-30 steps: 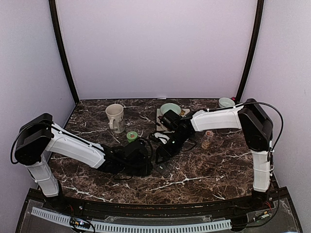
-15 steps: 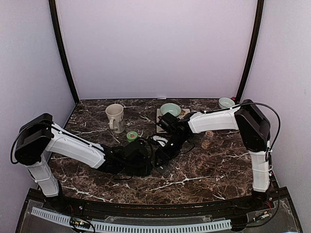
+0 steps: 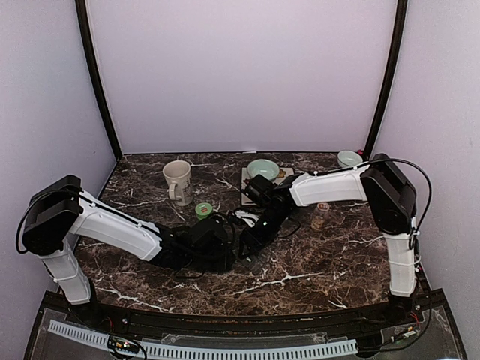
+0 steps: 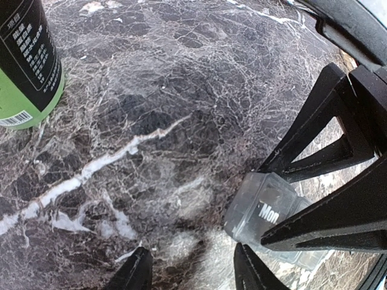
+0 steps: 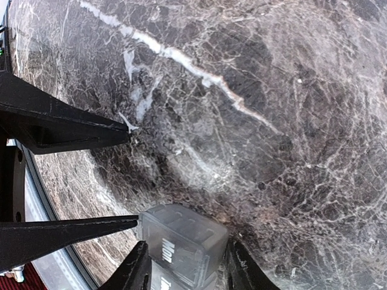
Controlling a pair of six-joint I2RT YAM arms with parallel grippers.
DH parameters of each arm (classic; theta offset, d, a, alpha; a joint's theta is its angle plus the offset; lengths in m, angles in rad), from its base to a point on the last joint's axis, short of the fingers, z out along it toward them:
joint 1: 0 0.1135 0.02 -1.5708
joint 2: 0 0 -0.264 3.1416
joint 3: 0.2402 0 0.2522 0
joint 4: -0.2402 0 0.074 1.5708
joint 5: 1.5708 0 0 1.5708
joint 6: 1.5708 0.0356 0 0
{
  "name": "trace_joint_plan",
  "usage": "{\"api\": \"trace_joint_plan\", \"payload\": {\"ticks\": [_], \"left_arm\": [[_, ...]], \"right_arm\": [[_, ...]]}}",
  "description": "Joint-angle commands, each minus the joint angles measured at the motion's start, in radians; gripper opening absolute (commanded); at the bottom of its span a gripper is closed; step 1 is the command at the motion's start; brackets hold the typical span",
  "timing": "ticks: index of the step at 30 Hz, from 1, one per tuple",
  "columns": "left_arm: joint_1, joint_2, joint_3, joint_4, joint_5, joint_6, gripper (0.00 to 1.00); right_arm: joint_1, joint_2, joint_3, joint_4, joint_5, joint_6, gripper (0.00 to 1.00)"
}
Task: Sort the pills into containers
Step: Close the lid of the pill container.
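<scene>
Top view, bench (image 3: 337,255): dark veined marble, with both arms reaching in toward its middle.
Top view, grippers: the left gripper (image 3: 231,251) and the right gripper (image 3: 251,241) meet low over the centre of the bench, tips almost together.
Top view, surroundings: a cream mug (image 3: 178,181) stands far left and a pale green bowl (image 3: 262,168) far centre. A green-capped bottle (image 3: 203,211) is just beyond the grippers, and a small amber bottle (image 3: 320,216) is to the right.
Left wrist view, left gripper: fingers spread, with only bare bench between them.
Left wrist view, containers (image 4: 263,211): a translucent grey strip lettered "Mon" lies on the bench just right of the left gripper's right finger. It sits between the right gripper's black fingers.
Right wrist view, right gripper: it pinches the containers, one finger against each side.
Right wrist view, contact: one left-gripper fingertip touches the strip's upper left corner.
</scene>
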Motion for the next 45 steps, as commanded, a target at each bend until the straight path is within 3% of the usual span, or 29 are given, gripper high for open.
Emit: {"api": "trace_joint_plan", "payload": {"ticks": [1, 22, 45], "left_arm": [[0.006, -0.001, -0.037, -0.067, 0.010, -0.010, 0.49], [0.004, 0.000, -0.042, -0.072, 0.020, -0.011, 0.47], [0.004, 0.057, 0.016, -0.061, 0.050, 0.045, 0.47]], "right_arm": [[0.011, 0.031, 0.005, -0.012, 0.001, 0.009, 0.42], [0.011, 0.080, 0.031, -0.056, 0.026, 0.024, 0.32], [0.010, 0.126, 0.038, -0.093, 0.044, 0.028, 0.31]]}}
